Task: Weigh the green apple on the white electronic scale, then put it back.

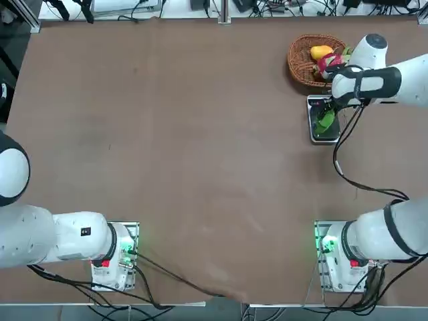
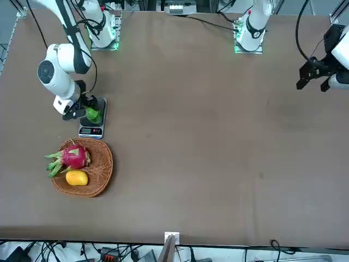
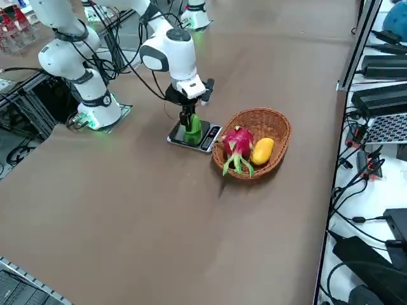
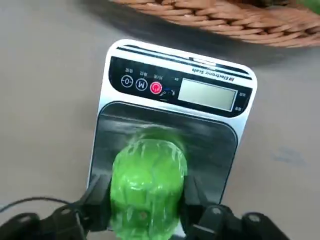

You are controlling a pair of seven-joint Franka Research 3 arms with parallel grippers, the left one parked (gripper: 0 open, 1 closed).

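a: start at the left of the front view. what's there?

b: the right gripper point(image 2: 90, 113), pointing down over the scale point(image 2: 91, 130). its fingers point(image 4: 97, 197) are pinched on the apple point(image 4: 147, 192), one on each side.

a: where is the apple, exactly?

b: on the scale's dark plate, or just above it; i can't tell whether it touches. it sits around the middle of the plate. the wrist view shows it best: green, glossy, filling the gap between the fingers.

a: and the display?

b: blank as far as i can read it, with three round buttons beside it, one of them red.

a: what comes next, going right?

b: below the scale in the front view, just beyond its display end, a basket point(image 2: 101, 174). it holds a dragon fruit point(image 2: 73, 156) and a yellow fruit point(image 2: 77, 178) side by side. basket and scale are close but apart.

a: further right?

b: bare brown table point(image 2: 218, 136).
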